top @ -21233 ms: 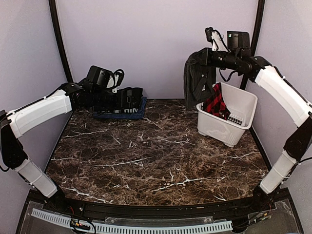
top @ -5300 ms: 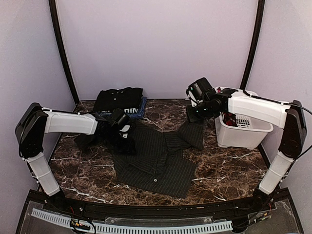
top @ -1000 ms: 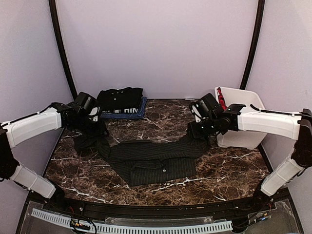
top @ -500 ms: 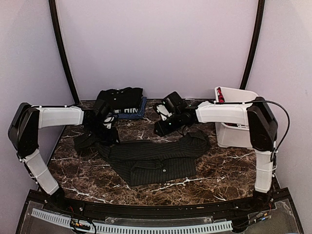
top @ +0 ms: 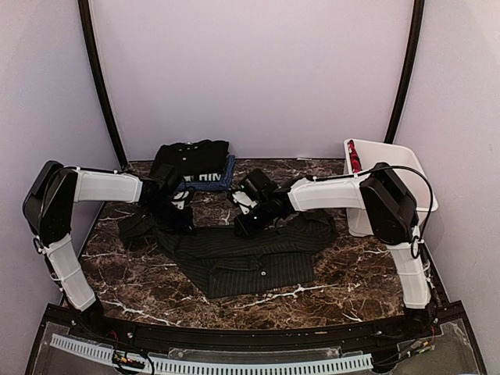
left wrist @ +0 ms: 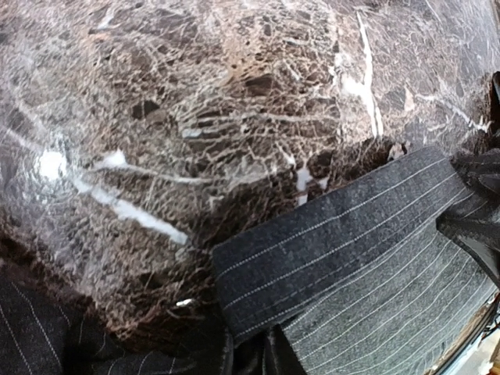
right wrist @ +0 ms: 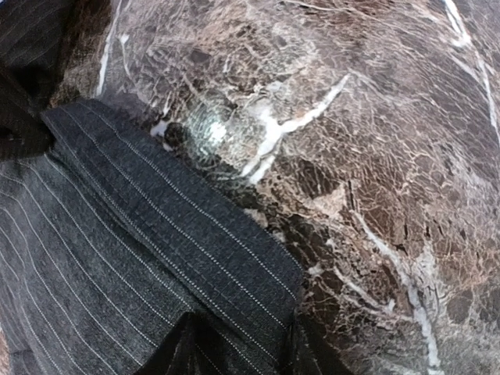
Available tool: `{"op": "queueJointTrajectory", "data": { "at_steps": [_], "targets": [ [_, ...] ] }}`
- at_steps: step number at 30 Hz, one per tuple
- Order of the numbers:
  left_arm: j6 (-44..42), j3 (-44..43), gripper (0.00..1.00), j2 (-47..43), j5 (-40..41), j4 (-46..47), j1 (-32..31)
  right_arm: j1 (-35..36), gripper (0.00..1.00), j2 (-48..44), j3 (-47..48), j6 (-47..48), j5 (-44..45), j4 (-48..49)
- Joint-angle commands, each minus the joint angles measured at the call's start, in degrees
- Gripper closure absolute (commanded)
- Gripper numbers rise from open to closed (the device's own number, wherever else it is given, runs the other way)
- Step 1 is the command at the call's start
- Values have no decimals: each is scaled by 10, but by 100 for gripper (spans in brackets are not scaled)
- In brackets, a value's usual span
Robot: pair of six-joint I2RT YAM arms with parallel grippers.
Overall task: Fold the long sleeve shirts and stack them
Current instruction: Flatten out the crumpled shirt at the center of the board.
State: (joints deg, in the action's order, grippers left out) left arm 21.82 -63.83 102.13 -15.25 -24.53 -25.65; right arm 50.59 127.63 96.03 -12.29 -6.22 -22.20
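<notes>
The large pinstriped shirt (top: 248, 254) lies spread across the middle of the table, its sleeves stretched left and right. A black shirt (top: 192, 158) with white lettering sits folded on a blue one (top: 212, 180) at the back left. My left gripper (top: 181, 216) is down on the pinstriped shirt's far edge, and in the left wrist view (left wrist: 251, 345) its jaws are pinched on a dark edge band (left wrist: 328, 238). My right gripper (top: 247, 224) is on the same edge further right. In the right wrist view (right wrist: 244, 332) its jaws stand apart astride the flat band (right wrist: 187, 234).
A white plastic basket (top: 406, 160) stands at the right of the table with a red item (top: 355, 155) at its rim. The left sleeve is bunched (top: 134, 226) near the left edge. Bare marble (top: 258, 308) runs along the front.
The right gripper left the right sleeve end and swung left to the shirt's far edge. The left gripper moved right along that edge and closed on the band.
</notes>
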Motion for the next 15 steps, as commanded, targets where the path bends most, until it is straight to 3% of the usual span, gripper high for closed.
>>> {"op": "queueJointTrajectory", "data": {
  "at_steps": [1,6,15],
  "targets": [
    [5,-24,94,0,-12,19,-2,1,74,13,35,-18,26,16],
    [3,-40,100,-5,-4,31,-4,0,100,24,56,-26,45,7],
    [5,-104,100,-25,10,64,-6,-9,100,-23,76,-30,189,-4]
  ]
}}
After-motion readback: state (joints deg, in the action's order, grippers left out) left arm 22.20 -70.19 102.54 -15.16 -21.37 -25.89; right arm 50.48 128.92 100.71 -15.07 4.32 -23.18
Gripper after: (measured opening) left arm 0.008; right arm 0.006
